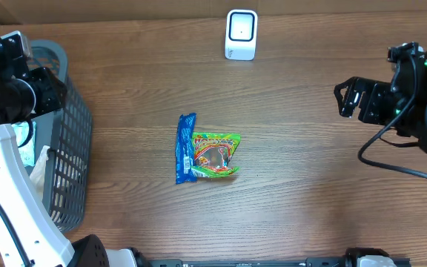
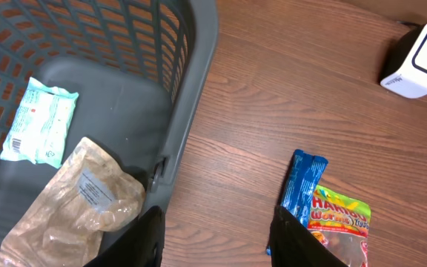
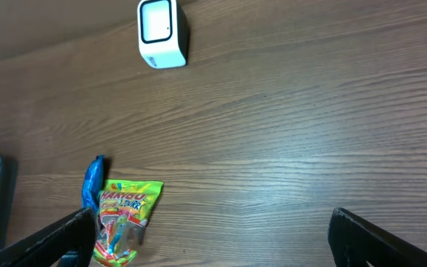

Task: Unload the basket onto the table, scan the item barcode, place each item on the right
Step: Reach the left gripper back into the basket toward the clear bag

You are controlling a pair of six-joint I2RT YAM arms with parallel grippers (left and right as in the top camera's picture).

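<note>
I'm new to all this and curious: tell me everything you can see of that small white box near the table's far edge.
The white box is small, with rounded corners and a smooth, plastic-looking shell, darker grey on one side. Its face bears a rounded square window with a dark border and a pale centre. It stands alone on the wooden table near the far edge, touching nothing else.
</note>
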